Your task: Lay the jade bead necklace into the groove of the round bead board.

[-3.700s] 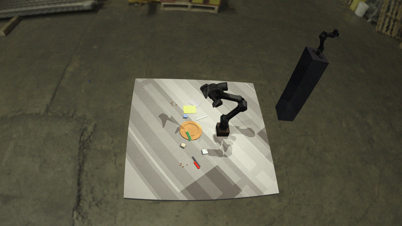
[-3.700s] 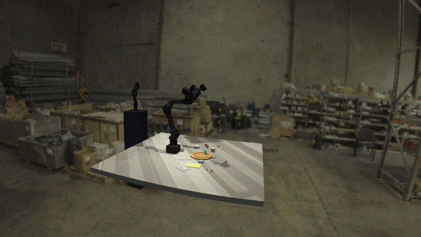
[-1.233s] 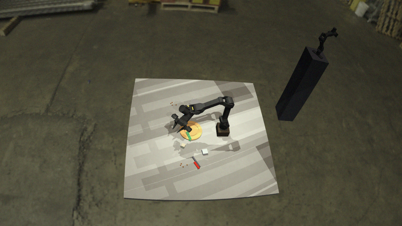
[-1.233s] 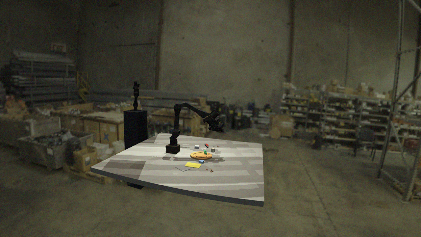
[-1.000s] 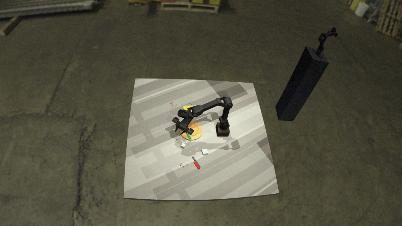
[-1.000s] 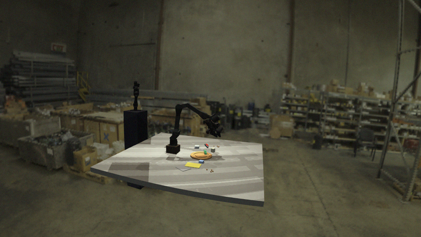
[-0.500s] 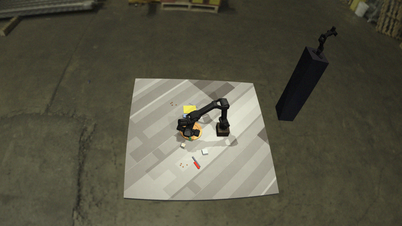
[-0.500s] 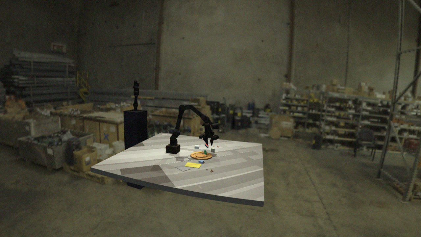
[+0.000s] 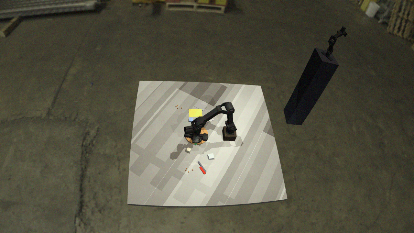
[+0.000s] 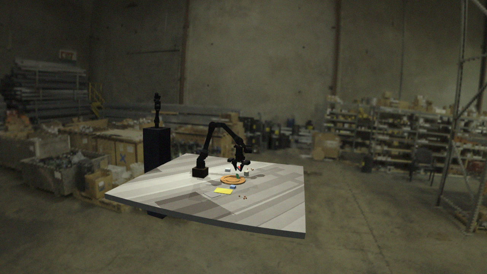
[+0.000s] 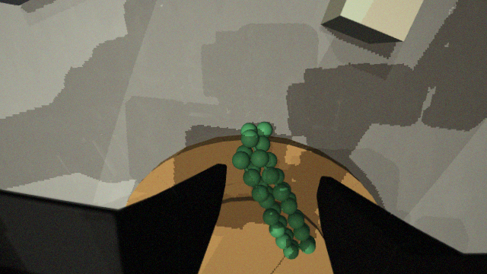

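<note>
gripper (image 11: 270, 183) half open, holds nothing, above bead board (image 11: 243, 243) | jade bead necklace (image 11: 272, 190) bunched across board's rim | mid-worktop

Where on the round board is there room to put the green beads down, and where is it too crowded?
On the round bead board, bare wood shows on either side of the jade bead necklace, which lies bunched across the rim. The open gripper hangs over that stretch, so it is crowded there. Beyond the rim, the cream block borders a bare patch.
</note>
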Controlling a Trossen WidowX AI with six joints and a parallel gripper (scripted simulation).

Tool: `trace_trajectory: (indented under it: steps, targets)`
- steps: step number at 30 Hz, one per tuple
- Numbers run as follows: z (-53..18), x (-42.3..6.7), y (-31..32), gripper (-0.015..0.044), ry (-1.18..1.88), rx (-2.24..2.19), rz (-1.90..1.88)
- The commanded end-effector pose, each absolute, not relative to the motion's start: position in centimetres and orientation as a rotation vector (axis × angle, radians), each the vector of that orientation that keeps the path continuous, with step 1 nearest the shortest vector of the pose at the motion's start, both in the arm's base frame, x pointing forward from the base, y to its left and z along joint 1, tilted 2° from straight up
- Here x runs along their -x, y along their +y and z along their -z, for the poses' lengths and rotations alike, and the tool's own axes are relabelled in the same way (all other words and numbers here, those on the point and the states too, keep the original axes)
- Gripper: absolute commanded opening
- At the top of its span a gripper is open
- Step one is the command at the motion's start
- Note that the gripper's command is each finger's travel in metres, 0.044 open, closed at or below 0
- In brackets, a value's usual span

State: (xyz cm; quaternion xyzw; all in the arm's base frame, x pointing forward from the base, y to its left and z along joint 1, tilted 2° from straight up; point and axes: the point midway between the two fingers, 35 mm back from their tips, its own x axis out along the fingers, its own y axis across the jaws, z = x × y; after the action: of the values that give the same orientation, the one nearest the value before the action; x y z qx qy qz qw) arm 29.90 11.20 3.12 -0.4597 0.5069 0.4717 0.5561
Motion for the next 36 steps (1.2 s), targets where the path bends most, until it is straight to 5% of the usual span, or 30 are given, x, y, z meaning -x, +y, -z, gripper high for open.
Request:
trace_trajectory:
  steps: [1,32,36]
  targets:
    - [-3.2,-29.9,11.2,0.0200,1.195,1.085,-1.112]
    - [0.2,-29.6,11.2,0.0200,1.211,1.090,-1.122]
    - [0.0,-29.8,11.3,0.0095,1.205,1.087,-1.121]
